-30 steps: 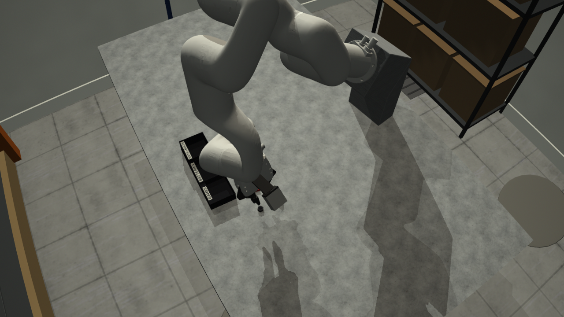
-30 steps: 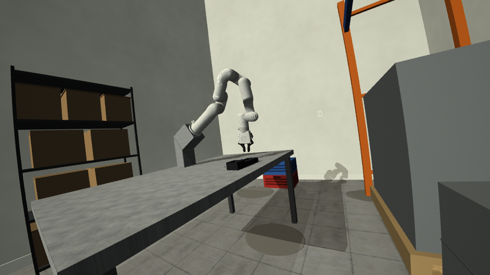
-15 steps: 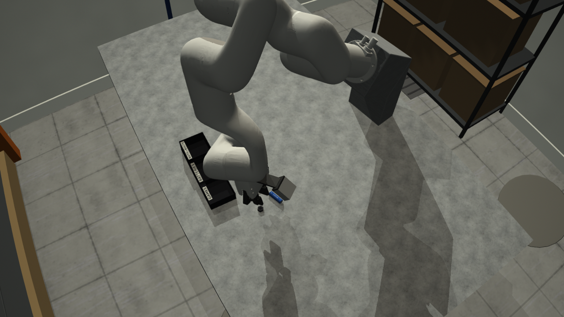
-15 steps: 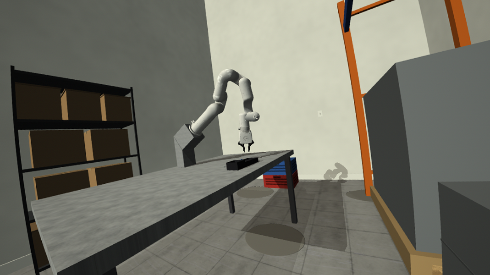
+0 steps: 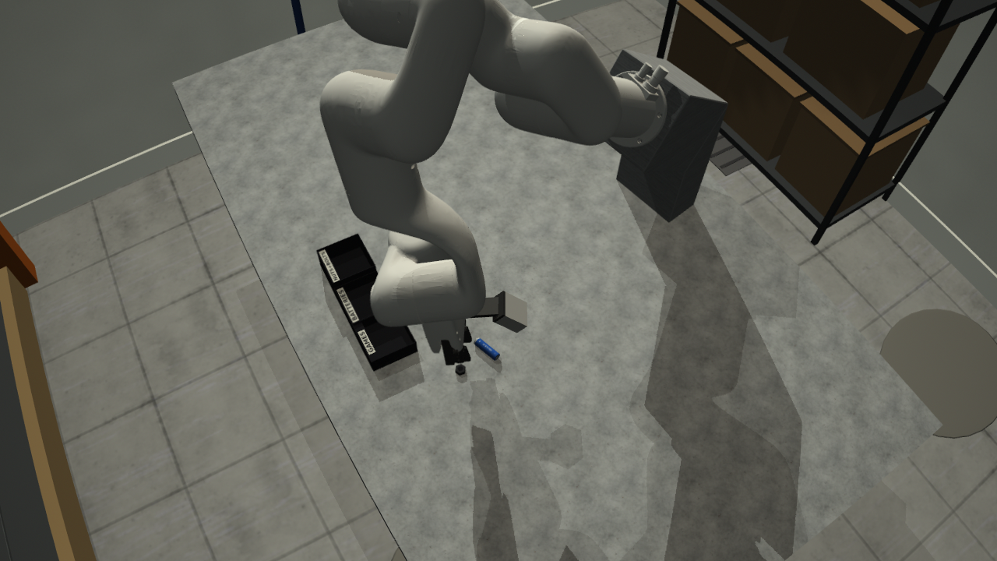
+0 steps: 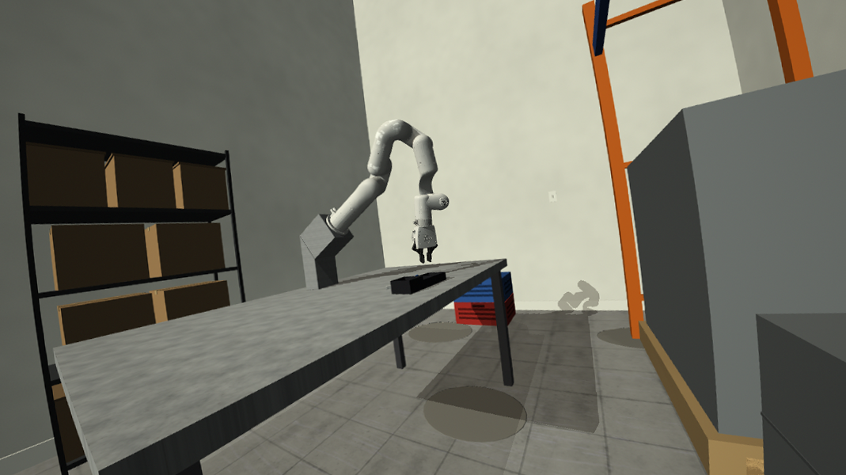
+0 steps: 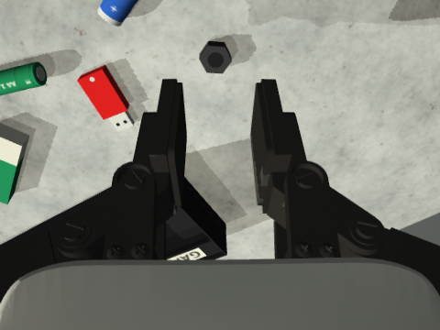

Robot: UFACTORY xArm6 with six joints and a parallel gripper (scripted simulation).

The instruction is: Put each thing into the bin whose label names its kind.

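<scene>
My gripper (image 7: pixel 218 107) (image 6: pixel 426 261) is open and empty, above the table. A dark hex nut (image 7: pixel 215 57) (image 5: pixel 459 369) lies on the table just beyond the fingertips in the wrist view. A blue battery (image 5: pixel 487 348) (image 7: pixel 117 9) lies near it. A red USB stick (image 7: pixel 104 93), a green battery (image 7: pixel 22 79) and a green and white block (image 7: pixel 10 158) lie to the left in the wrist view; the arm hides them in the top view. Three joined black bins are labelled NUTS+BOLTS (image 5: pixel 328 266), BATTERIES (image 5: pixel 347 305) and GAMES (image 5: pixel 366 342). The arm partly hides their insides.
The bin row stands near the long edge of the table (image 5: pixel 592 279). The GAMES bin's corner shows low between the fingers in the wrist view. The arm's dark pedestal (image 5: pixel 669 153) stands at the back, with a shelf rack (image 6: pixel 136 254) of cardboard boxes beyond the table.
</scene>
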